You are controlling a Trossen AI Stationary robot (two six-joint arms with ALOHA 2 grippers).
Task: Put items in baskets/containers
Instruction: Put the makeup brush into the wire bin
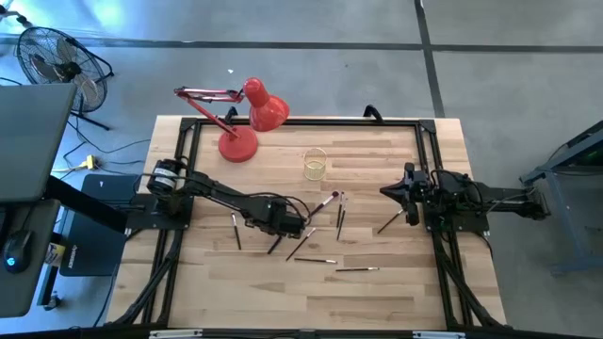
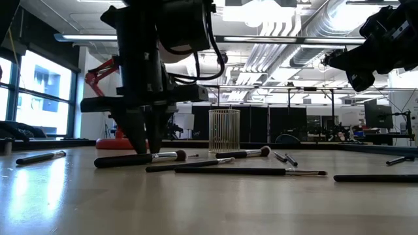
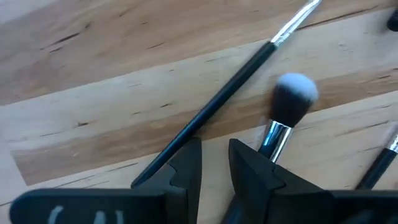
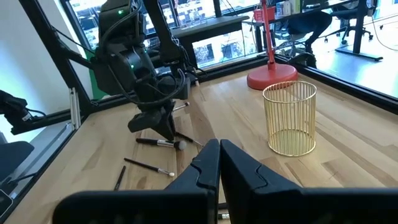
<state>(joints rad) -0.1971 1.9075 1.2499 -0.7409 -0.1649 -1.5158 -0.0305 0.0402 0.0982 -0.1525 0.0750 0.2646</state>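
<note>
Several thin brushes lie flat and scattered on the wooden table (image 1: pixel 283 301). The container is a small cylindrical gold wire cup (image 1: pixel 315 165) (image 4: pixel 289 118) that stands upright past them. My left gripper (image 3: pixel 216 146) (image 2: pixel 145 151) points down among the brushes and is open by a narrow gap with bare wood in it. A thin dark brush (image 3: pixel 236 78) runs past one finger. A fluffy white-tipped brush (image 3: pixel 291 96) lies beside the other. My right gripper (image 4: pixel 219 146) (image 1: pixel 388 191) is shut and waits raised at the table's right. My left gripper comes from above with its fingertips (image 2: pixel 145 153) down at the fluffy brush's handle (image 2: pixel 124 160). One finger (image 3: pixel 249 168) hides that handle past the silver ferrule (image 3: pixel 273 137), so I cannot tell whether it touches. Nothing lies between the fingers.
A red desk lamp (image 1: pixel 247 118) stands on the far left part of the table, left of the cup. A black frame rail (image 1: pixel 301 121) runs along the far edge. More brushes (image 1: pixel 356 268) lie toward the near side and one (image 1: pixel 389 223) near the right arm.
</note>
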